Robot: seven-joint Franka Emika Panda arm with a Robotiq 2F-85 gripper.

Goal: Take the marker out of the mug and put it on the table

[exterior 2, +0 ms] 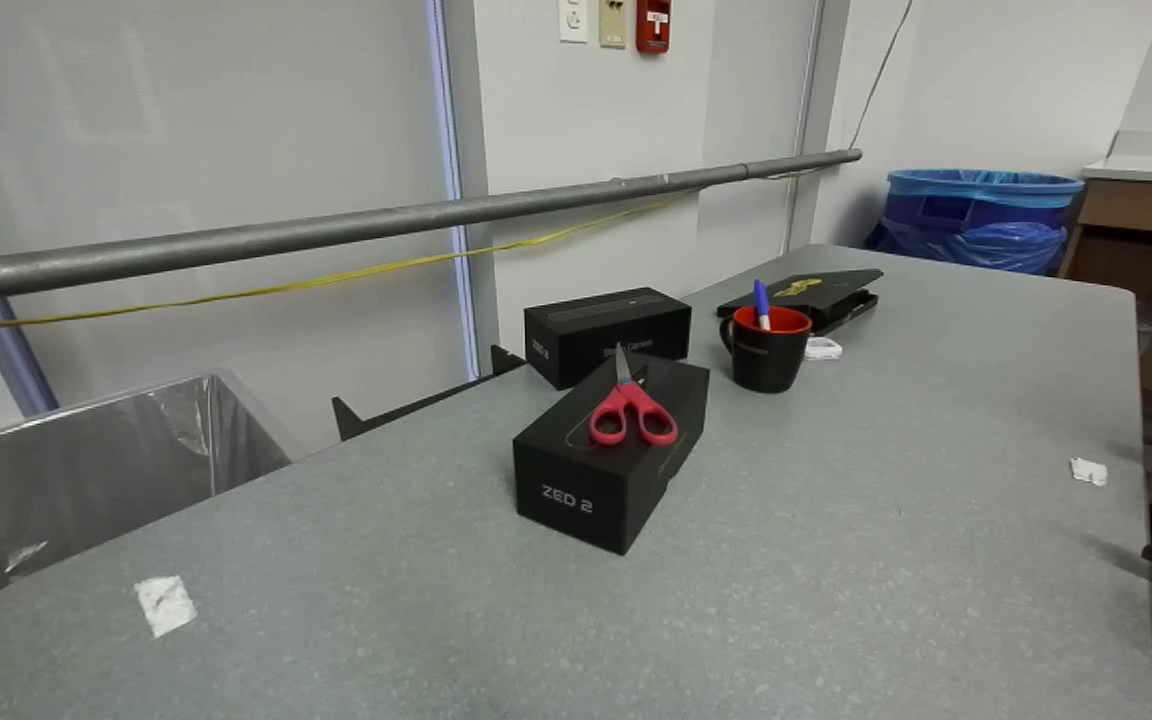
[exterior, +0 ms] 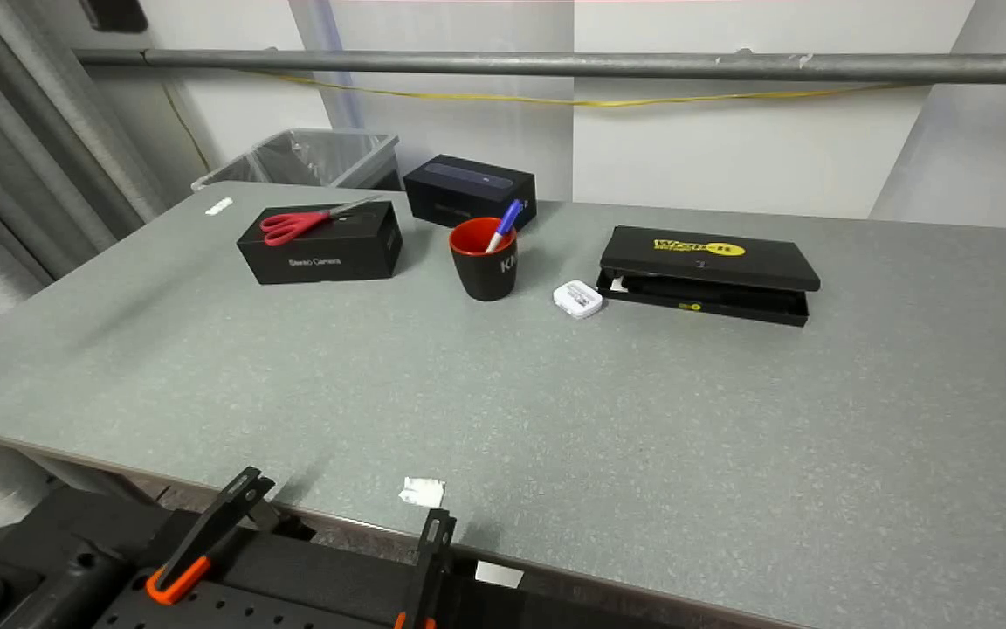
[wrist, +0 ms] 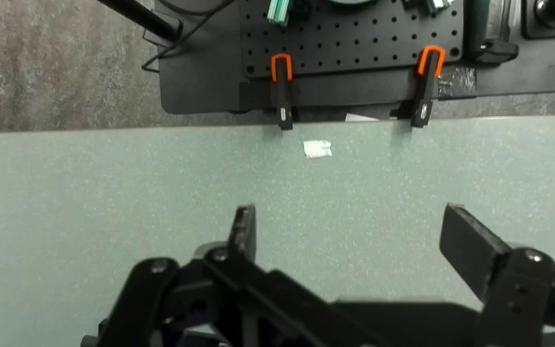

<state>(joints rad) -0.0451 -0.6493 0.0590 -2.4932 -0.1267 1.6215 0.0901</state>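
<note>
Find the marker (exterior: 506,223) in the mug (exterior: 483,278), tilted, with the blue end above the red rim and the whitish part running down inside, in both exterior views. Cannot make out the lower end. See the mug upright on the counter (exterior: 555,419), between the front box (exterior: 328,260) and the case (exterior: 713,269), near the rear box (exterior: 468,185) but apart from it. Find the scissors (exterior: 311,220) lying on the front box, with the blades toward the rear box. Spot the tag (exterior: 577,299) between the mug and the case, right by the case; cannot tell whether touching. See the case ajar. In the wrist view, find the tool (wrist: 349,212) spread wide, gripping nothing, with the counter showing in the gap. Notice a white patch (wrist: 317,149) near the counter's edge.
</note>
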